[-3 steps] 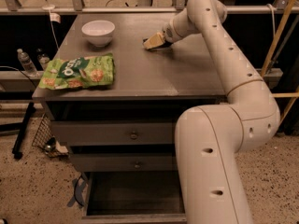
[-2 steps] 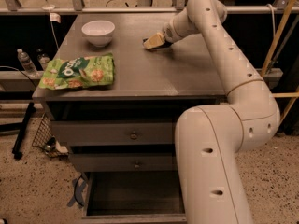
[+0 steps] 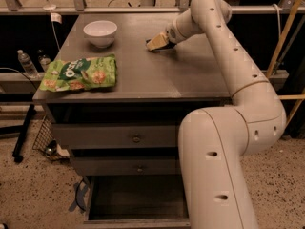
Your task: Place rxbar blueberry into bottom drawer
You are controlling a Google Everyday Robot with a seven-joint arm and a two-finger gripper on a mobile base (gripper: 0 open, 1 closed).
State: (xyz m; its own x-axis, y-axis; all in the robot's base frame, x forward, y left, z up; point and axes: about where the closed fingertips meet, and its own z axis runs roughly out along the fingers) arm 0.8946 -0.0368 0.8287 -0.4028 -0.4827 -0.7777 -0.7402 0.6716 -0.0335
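Note:
My gripper (image 3: 156, 42) is low over the far middle of the grey cabinet top (image 3: 157, 75), reaching in from the right. A small dark flat shape (image 3: 166, 48) shows right at its fingers; I cannot tell whether it is the rxbar blueberry or a shadow. The bottom drawer (image 3: 136, 222) is pulled open at the foot of the cabinet, with a dark interior that looks empty. My arm's white lower link hides its right part.
A large green chip bag (image 3: 78, 73) lies on the front left of the top. A white bowl (image 3: 100, 33) stands at the back left. Two knobbed drawers (image 3: 136, 138) are shut. Water bottles (image 3: 26, 63) and a wire basket (image 3: 44, 136) are to the left.

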